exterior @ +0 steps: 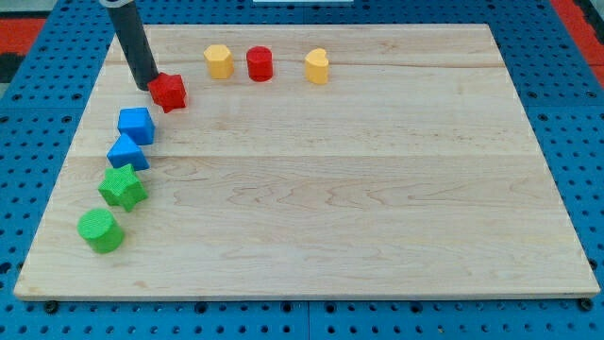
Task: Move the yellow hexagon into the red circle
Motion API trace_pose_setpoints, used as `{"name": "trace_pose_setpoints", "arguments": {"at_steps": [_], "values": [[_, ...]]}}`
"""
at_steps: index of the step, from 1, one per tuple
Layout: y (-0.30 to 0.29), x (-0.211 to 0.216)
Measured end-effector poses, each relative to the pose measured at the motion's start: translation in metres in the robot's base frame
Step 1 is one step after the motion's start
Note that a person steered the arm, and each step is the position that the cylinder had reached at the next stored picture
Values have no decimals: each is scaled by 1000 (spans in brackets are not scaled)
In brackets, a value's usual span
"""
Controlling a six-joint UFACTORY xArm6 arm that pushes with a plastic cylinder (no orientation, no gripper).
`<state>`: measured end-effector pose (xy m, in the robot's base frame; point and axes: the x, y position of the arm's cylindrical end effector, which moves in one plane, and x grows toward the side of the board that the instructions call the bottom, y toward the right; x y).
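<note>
**Wood counter, blocks along two edges**

Pale grained counter (pixel 330 189) carries matte blocks. Yellow hexagon (pixel 218 61) stands just left of the red circle (pixel 260 64), apart. My tip (pixel 151 87), a plain rod tool without jaws, touches a red star-like block (pixel 169 92).

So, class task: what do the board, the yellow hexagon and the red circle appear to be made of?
Board: pale wood, matte, with visible grain and plank seams. Yellow hexagon and red circle: probably plastic, solid even colour, slightly matte; fine surface detail is too small to judge. My tip rests by the red star.
</note>
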<state>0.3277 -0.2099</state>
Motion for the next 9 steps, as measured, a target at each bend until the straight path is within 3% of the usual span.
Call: {"name": "trace_pose_setpoints", "arguments": {"at_steps": [1,2,7,9], "values": [[-9,-8],[-6,-58],[112,-10],[68,-5]]}}
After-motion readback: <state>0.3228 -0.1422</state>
